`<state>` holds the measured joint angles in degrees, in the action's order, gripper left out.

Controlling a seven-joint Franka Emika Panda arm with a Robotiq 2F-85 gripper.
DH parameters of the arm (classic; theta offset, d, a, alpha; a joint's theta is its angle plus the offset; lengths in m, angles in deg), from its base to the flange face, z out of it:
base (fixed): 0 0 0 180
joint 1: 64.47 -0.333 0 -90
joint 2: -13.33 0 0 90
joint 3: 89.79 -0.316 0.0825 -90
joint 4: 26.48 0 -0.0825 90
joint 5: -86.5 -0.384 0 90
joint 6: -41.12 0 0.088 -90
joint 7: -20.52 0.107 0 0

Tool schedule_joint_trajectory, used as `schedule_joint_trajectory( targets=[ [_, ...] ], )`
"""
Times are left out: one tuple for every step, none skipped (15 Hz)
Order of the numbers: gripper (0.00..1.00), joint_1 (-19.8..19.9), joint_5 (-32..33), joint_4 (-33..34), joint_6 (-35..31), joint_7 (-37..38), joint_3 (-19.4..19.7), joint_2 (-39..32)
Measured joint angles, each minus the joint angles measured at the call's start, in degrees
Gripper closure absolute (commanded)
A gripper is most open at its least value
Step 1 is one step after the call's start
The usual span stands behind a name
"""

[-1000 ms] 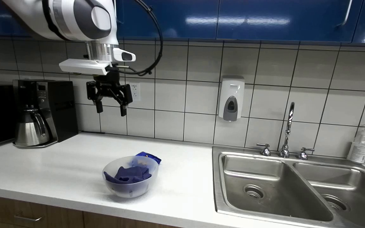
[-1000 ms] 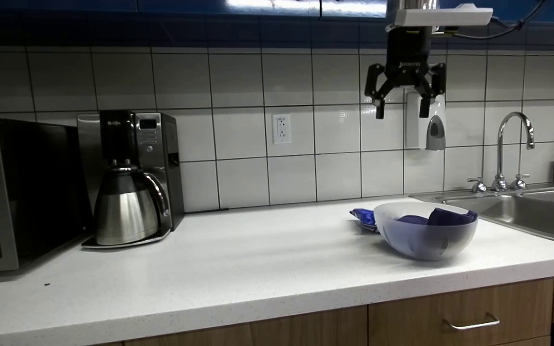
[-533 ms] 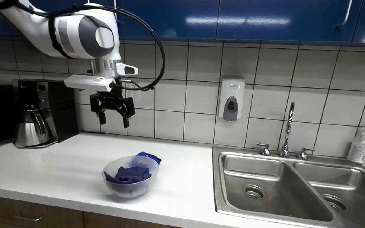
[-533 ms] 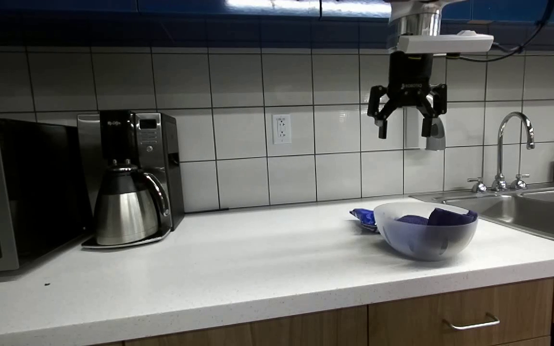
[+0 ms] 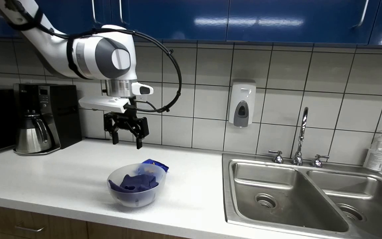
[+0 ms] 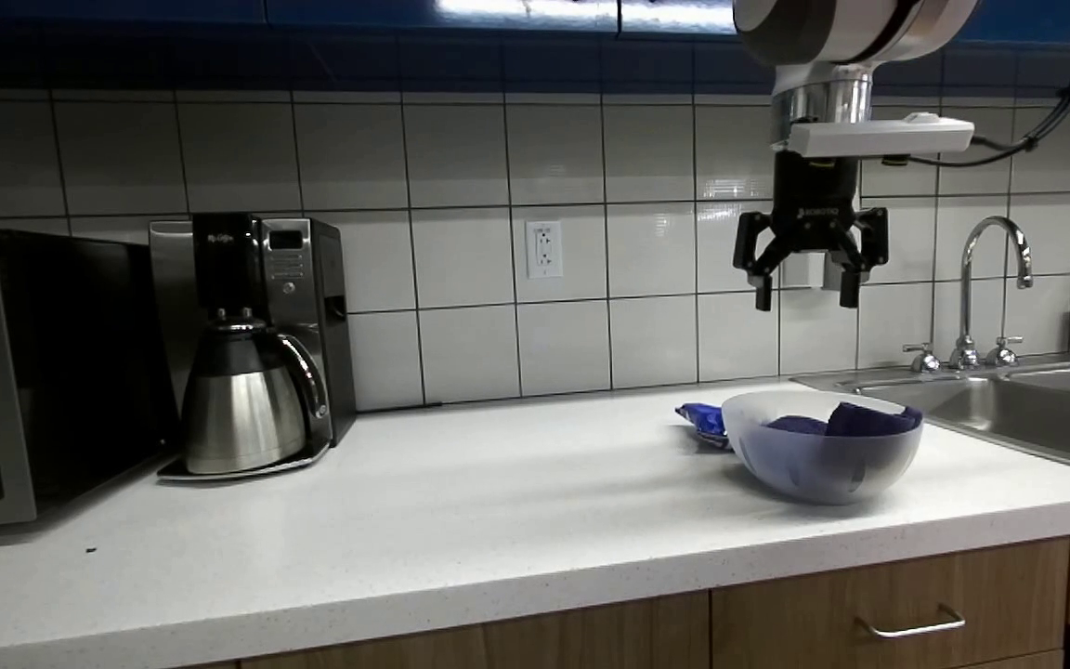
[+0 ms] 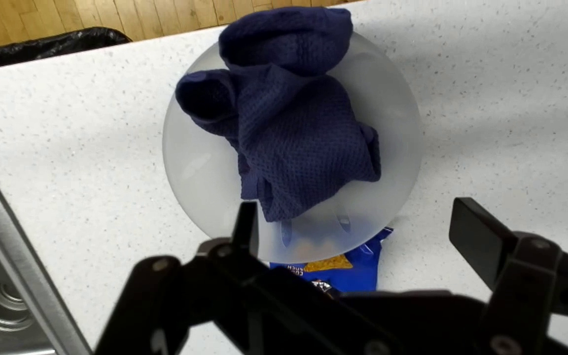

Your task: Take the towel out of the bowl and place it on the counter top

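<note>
A dark blue towel [image 5: 138,183] lies bunched in a translucent bowl [image 5: 134,200] on the white counter top [image 5: 58,176]. In the wrist view the towel [image 7: 303,133] fills much of the bowl [image 7: 202,172], and one fold hangs over the rim on the side away from the gripper. The towel [image 6: 869,420] also shows above the rim of the bowl [image 6: 823,469] in an exterior view. My gripper [image 5: 127,143] is open, empty and pointing down, well above the bowl and apart from it. It also shows in an exterior view [image 6: 806,302] and in the wrist view [image 7: 355,217].
A blue chip bag [image 7: 358,271] lies beside the bowl, partly under its rim. A steel sink [image 5: 229,189] with a faucet [image 5: 299,142] is on one side. A coffee maker [image 6: 256,372] and a microwave [image 6: 80,372] stand on the other. Blue cabinets [image 5: 177,20] hang above.
The arm has moved down steadily and slightly to the right in both exterior views, bringing the open gripper lower toward the bowl. The towel, bowl and bag have not moved.
</note>
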<state>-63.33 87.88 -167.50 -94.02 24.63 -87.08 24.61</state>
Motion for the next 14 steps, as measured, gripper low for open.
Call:
schedule_joint_trajectory(
  targets=[
    [0.0,0.1,0.0,-0.2,-0.1,-0.1,0.3,-0.5],
    [0.0,0.3,0.0,-0.4,-0.2,-0.3,0.5,-1.0],
    [0.0,0.4,0.0,-0.7,-0.5,-0.6,0.7,-1.5],
    [0.0,0.5,-0.1,-1.2,-1.0,-1.0,0.9,-2.0],
    [0.0,0.5,-0.1,-1.7,-1.7,-1.4,1.1,-2.4],
    [0.0,0.5,-0.1,-2.2,-2.5,-1.8,1.3,-2.8],
    [0.0,0.5,-0.1,-2.7,-3.4,-2.1,1.3,-3.2],
    [0.0,0.5,-0.1,-3.2,-4.4,-2.6,1.4,-3.5],
    [0.0,0.5,-0.1,-3.7,-5.4,-3.0,1.4,-3.9],
    [0.0,0.5,-0.1,-4.2,-6.4,-3.5,1.5,-4.3],
    [0.0,0.5,-0.1,-4.5,-7.3,-3.9,1.5,-4.8],
    [0.0,0.5,-0.1,-4.8,-8.1,-4.4,1.6,-5.2],
    [0.0,0.5,-0.1,-5.0,-8.8,-5.0,1.7,-5.8],
    [0.0,0.5,0.0,-5.0,-9.2,-5.5,1.7,-6.4]
  ],
)
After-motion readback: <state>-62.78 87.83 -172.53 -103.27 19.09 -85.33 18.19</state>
